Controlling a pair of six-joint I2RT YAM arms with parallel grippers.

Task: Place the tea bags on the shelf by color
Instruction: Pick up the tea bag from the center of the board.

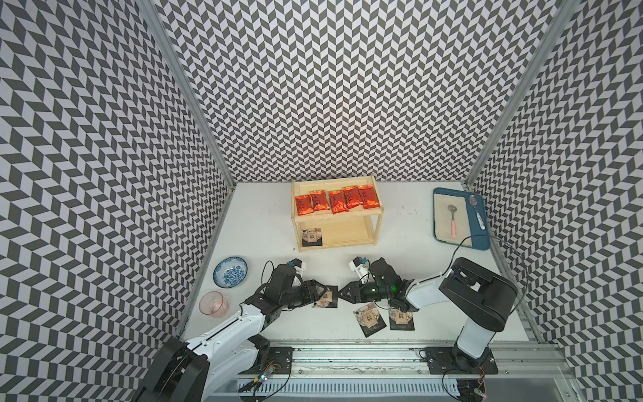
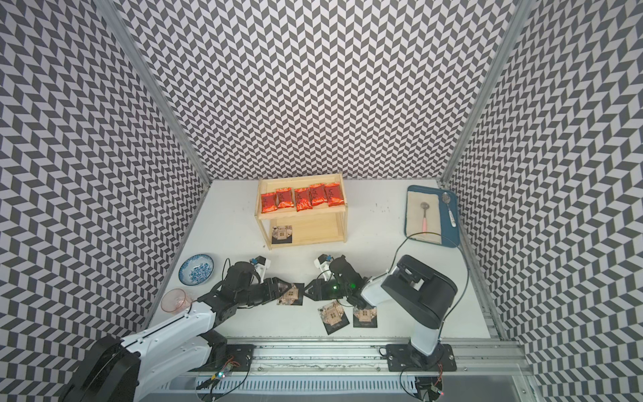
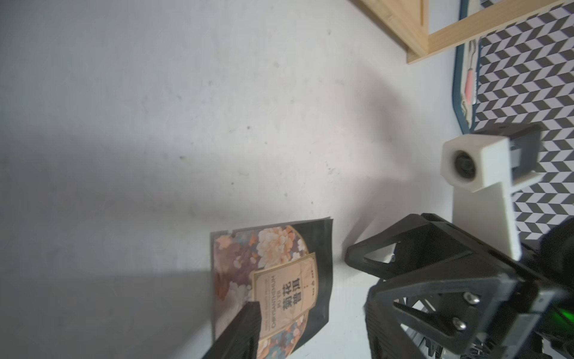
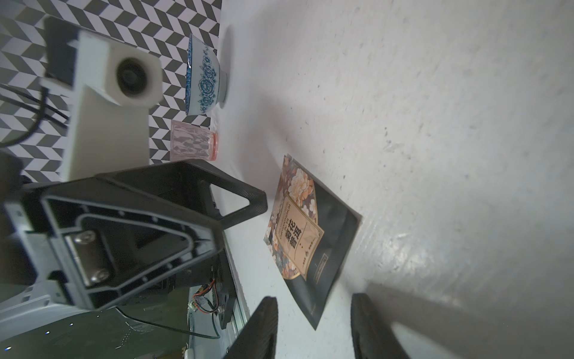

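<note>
The shelf (image 1: pixel 335 218) stands at the back, with several red tea bags (image 1: pixel 337 202) in a row on its top board. One black tea bag (image 1: pixel 311 237) lies on its lower board. Another black tea bag (image 1: pixel 330 297) (image 3: pixel 279 264) (image 4: pixel 310 236) lies on the table between my two grippers, which face each other. My left gripper (image 1: pixel 322 294) is open, with one finger (image 3: pixel 242 329) over the bag's edge. My right gripper (image 4: pixel 313 310) is open, with the bag's corner between its fingertips. Two more black tea bags (image 1: pixel 369 318) (image 1: pixel 401 317) lie beside the right arm.
A blue-patterned bowl (image 1: pixel 230 272) and a pink glass (image 1: pixel 213 302) stand by the left wall. A blue tray (image 1: pixel 479 238) with two spoons sits at the back right. A metal rail (image 1: pixel 348 358) runs along the table's front edge.
</note>
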